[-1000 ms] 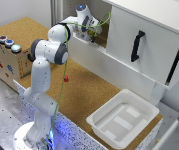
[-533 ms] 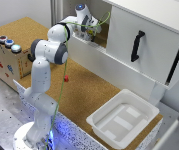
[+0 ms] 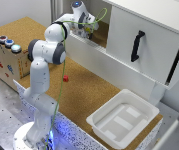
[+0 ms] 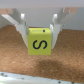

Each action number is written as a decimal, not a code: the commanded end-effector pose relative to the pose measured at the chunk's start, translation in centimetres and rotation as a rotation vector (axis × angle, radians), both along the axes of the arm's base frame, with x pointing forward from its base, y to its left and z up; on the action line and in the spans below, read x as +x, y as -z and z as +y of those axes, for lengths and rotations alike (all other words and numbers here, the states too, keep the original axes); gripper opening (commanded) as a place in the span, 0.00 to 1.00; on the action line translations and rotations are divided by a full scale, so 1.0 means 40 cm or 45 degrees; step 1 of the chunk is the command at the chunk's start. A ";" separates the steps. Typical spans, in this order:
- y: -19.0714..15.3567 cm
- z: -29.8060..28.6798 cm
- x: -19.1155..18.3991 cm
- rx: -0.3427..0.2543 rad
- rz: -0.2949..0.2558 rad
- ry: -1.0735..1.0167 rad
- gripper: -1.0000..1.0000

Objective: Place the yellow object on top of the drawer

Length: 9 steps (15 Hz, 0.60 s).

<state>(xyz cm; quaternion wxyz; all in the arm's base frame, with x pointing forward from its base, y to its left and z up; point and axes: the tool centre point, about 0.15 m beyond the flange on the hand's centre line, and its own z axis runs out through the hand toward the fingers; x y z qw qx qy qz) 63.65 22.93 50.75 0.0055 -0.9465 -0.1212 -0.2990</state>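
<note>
Rose slightly since earlier frame. End effector (image 4: 40,31) clamped on block (image 4: 39,42), held between fingers (image 4: 56,28), above cork.

The end effector (image 3: 88,31) sat inside the open recess of the white cabinet (image 3: 139,15), hemmed by the cabinet's top slab above and the long white front panel (image 3: 109,62) below and in front. In the wrist view the yellow block (image 4: 39,41) marked S filled the gap between the fingers (image 4: 56,26), with bare cork surface (image 4: 42,65) beneath it. The door with the black handle (image 3: 136,46) closed off the exterior view's right. On the cork tabletop (image 3: 89,90), open room lay between a small red object (image 3: 65,78) and the white tray (image 3: 123,118); a cardboard box (image 3: 9,57) blocked the exterior view's left edge.
</note>
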 end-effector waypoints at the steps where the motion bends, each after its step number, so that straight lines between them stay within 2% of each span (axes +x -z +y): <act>1: -0.005 0.032 -0.211 0.086 -0.055 -0.226 0.00; 6: 0.040 0.121 -0.346 0.083 0.060 -0.502 0.00; 9: 0.062 0.204 -0.420 0.086 0.099 -0.689 0.00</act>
